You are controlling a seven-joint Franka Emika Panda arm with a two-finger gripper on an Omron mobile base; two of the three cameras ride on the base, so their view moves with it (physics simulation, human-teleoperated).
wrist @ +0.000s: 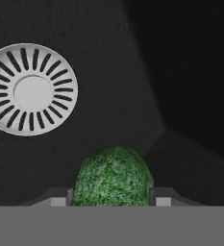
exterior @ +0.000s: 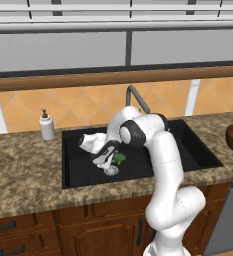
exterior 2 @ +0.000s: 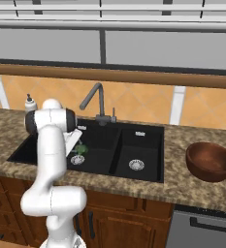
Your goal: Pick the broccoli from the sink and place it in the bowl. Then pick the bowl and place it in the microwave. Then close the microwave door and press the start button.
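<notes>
Broccoli (wrist: 113, 177) between fingers (wrist: 56, 197), beside sink (wrist: 108, 72) drain (wrist: 31, 90)

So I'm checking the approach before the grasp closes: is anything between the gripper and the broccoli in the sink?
Nothing visible is. In the hand view the broccoli sits directly between the two fingertips of the gripper, low in the large basin of the sink, beside the round drain. No other object lies near it.
</notes>
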